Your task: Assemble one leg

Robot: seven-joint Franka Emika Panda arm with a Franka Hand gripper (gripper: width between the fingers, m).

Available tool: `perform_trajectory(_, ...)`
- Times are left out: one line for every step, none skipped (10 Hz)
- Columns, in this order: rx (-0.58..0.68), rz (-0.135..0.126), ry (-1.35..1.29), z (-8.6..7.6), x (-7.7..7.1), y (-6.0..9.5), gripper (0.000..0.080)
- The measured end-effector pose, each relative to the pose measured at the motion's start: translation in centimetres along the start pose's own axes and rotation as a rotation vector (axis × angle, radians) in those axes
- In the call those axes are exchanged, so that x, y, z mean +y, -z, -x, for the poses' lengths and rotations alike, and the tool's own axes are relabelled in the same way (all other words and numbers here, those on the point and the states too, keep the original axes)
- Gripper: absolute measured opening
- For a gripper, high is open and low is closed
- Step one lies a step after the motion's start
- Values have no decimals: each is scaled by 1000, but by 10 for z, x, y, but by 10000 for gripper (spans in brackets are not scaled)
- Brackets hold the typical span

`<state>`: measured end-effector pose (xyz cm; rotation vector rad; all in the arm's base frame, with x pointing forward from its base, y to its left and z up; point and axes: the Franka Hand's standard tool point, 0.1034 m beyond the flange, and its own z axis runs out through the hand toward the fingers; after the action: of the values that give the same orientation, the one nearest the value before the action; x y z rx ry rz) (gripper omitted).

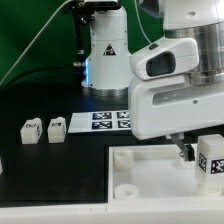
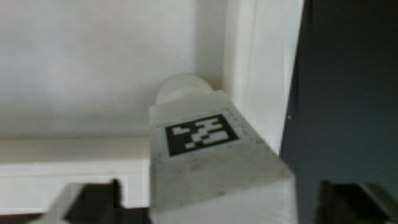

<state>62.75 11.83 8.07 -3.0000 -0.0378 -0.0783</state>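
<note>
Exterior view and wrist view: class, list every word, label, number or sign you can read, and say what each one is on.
No words, brands or numbers can be read in either view.
Robot base: a small triangle sign, too small to read.
Marker board: black-and-white square tags, no letters.
Loose legs and the leg under the arm: square tags on more than one face, no letters.

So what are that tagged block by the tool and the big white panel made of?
The block looks like matte white plastic, faintly grainy, with a printed tag stuck on. The panel seems similar: dull white, moulded round edges, probably plastic.
</note>
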Motion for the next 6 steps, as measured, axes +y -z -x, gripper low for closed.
perform_trajectory(0, 0, -37, 0, 0, 0, 378)
perform_trajectory(1, 1, -130, 0, 2, 0, 307)
perform_trajectory(0, 0, -226, 0, 3, 0, 307)
perform_trajectory(0, -3, -296, 0, 4, 0, 306)
perform_trajectory(-1, -23, -475, -1, 6, 0, 306)
perform_trajectory(16, -44, -694, 0, 8, -1, 306)
